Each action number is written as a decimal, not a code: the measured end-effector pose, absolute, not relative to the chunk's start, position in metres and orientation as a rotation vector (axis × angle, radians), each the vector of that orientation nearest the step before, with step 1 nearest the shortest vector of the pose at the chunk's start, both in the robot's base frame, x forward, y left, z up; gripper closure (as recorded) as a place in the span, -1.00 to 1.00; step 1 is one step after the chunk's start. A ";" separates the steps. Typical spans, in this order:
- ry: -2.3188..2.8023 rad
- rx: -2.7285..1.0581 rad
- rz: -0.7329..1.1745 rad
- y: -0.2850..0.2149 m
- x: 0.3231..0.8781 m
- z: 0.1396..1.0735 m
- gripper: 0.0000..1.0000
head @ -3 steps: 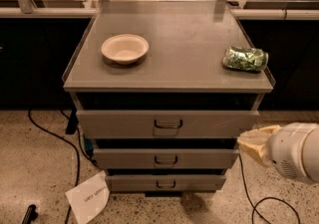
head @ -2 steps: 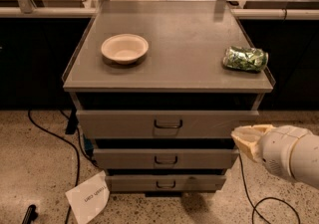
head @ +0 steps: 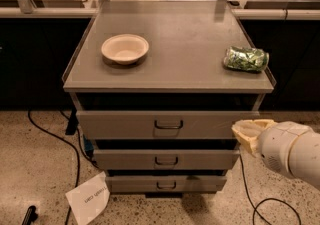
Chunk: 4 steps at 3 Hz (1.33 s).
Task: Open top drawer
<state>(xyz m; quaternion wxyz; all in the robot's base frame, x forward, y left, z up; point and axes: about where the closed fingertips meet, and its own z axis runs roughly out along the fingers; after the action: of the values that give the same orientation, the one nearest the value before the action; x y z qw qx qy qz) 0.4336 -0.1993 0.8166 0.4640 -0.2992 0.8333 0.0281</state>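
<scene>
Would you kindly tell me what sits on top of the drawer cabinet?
A pale bowl at left, a crumpled green can at right. The inside of the top drawer is hidden. The claw hovers by its right end.

Your single camera looked down from in front of the cabinet (head: 185,54), fairly near; the tool (head: 245,132) hung at its front right.

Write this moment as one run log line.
top drawer: handle free | pincer: at drawer's right end, away from handle
</scene>
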 end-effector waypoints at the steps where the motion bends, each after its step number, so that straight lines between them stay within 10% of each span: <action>1: 2.055 -0.710 0.071 -0.200 0.433 0.814 1.00; 4: 1.982 -0.580 0.068 -0.204 0.492 0.771 1.00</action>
<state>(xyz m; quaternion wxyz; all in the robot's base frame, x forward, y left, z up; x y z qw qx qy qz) 0.4919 -0.2044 0.7712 0.5120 -0.2411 0.8240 0.0283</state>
